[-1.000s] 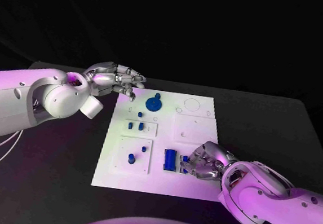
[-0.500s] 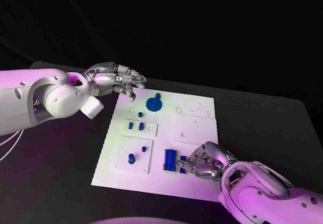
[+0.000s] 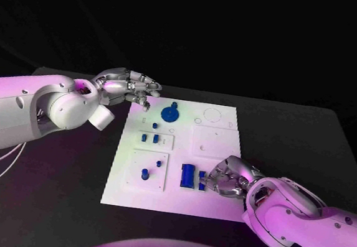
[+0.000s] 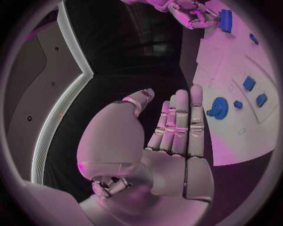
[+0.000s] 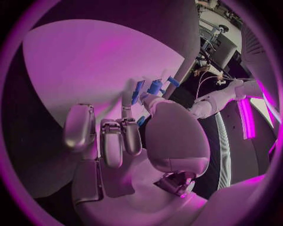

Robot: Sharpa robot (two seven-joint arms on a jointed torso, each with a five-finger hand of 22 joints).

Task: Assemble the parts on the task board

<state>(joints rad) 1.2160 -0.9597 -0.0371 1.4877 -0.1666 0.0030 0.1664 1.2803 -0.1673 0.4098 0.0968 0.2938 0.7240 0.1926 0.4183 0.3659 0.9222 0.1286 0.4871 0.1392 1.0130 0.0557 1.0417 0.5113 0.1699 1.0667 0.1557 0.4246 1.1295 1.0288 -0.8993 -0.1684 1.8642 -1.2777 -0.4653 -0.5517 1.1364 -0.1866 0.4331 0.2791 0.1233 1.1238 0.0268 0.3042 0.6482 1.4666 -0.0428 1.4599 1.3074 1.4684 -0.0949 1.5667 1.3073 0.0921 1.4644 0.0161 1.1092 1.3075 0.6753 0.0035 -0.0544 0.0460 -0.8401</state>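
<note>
The white task board [image 3: 216, 143] lies mid-table. On it are a round blue part [image 3: 170, 113], two small blue pieces [image 3: 149, 138] in a recess, two more [image 3: 146, 173] lower left, and an upright blue block [image 3: 187, 175]. My right hand [image 3: 229, 179] hovers over the board's near right side and pinches a small blue part [image 3: 202, 180] beside the block; the right wrist view shows that part [image 5: 140, 121] between thumb and fingertip. My left hand [image 3: 130, 86] hovers at the board's far left corner, fingers straight and side by side [image 4: 177, 127], holding nothing.
The black table [image 3: 295, 134] runs wide to the right of the board and in front of it. My left arm [image 3: 25, 113] lies over the table's left side. The board's right half carries empty recesses [image 3: 210, 142].
The right hand's fingers have shifted very slightly at the small blue part. The left hand has not moved.
</note>
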